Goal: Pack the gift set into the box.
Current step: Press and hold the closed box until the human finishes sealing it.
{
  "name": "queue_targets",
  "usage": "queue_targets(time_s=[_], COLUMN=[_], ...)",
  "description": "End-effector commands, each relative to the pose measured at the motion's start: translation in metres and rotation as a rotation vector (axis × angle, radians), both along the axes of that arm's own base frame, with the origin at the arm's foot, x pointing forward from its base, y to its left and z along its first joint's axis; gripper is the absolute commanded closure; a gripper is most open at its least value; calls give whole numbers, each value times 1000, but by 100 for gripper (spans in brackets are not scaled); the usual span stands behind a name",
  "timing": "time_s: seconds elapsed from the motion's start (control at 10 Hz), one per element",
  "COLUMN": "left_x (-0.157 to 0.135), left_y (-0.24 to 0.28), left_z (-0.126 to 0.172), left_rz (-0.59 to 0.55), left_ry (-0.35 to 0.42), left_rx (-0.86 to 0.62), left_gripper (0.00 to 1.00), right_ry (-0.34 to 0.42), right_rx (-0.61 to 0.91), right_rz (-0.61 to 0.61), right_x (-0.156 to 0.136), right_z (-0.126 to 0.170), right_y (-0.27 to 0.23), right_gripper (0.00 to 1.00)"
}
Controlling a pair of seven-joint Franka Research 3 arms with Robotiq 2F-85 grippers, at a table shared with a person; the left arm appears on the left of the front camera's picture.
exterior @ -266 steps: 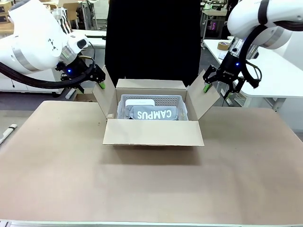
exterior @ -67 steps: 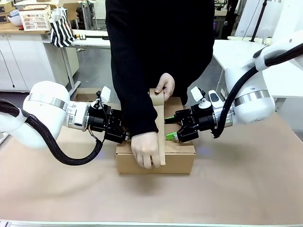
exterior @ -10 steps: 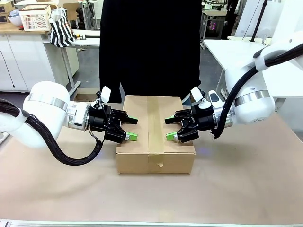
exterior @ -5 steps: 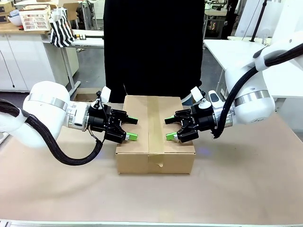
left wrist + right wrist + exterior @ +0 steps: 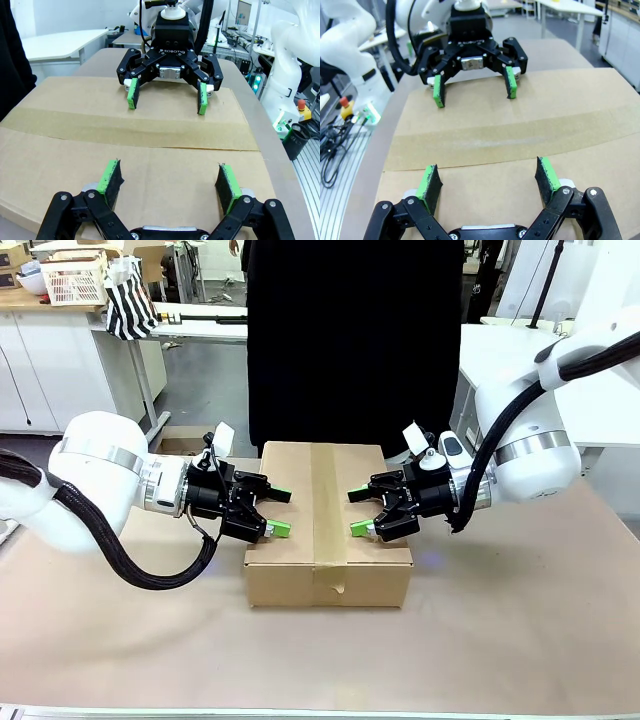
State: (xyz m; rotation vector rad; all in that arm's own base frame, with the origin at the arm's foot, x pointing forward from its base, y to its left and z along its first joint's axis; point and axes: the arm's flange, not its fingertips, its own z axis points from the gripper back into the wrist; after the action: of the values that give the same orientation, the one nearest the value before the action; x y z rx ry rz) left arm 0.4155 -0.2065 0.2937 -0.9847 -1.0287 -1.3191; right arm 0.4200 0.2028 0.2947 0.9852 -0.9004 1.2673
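Note:
The box (image 5: pixel 328 530) sits shut in the middle of the table, a strip of brown tape (image 5: pixel 328 502) running front to back over its top seam. The gift set is hidden inside. My left gripper (image 5: pixel 279 512) hovers open over the box's left top edge, holding nothing. Facing it over the right top edge is my right gripper (image 5: pixel 355 513), also open and holding nothing. In the left wrist view my own open fingers (image 5: pixel 110 177) frame the box top (image 5: pixel 150 165), with the right gripper (image 5: pixel 166 97) opposite. The right wrist view mirrors this, with the left gripper (image 5: pixel 473 87) across the taped top (image 5: pixel 520 130).
A person in black (image 5: pixel 350 340) stands at the far side behind the box. The table (image 5: pixel 520 620) is covered in brown paper. A white lattice basket (image 5: pixel 75 282) and a striped bag (image 5: pixel 131 302) rest on a counter at the back left.
The person behind the box has shifted to the right. Earlier their hands pressed tape over the box top; now the hands are gone. Both grippers have stayed in place since the taping.

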Motion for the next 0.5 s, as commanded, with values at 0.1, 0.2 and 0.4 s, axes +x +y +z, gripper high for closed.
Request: queue_targets(time_s=[0.1, 0.2, 0.4], left_x=[-1, 0, -14], left_y=[1, 0, 1], left_z=[-2, 0, 48], left_rz=[-2, 0, -57], left_ry=[-10, 0, 237], left_rx=[5, 0, -106], left_gripper=[0, 0, 0], right_ry=[-9, 0, 211], right_rx=[3, 0, -43], right_rz=[-9, 0, -1], right_x=[-2, 0, 0], right_z=[-3, 0, 54], right_y=[-1, 0, -2], right_gripper=[0, 0, 0])
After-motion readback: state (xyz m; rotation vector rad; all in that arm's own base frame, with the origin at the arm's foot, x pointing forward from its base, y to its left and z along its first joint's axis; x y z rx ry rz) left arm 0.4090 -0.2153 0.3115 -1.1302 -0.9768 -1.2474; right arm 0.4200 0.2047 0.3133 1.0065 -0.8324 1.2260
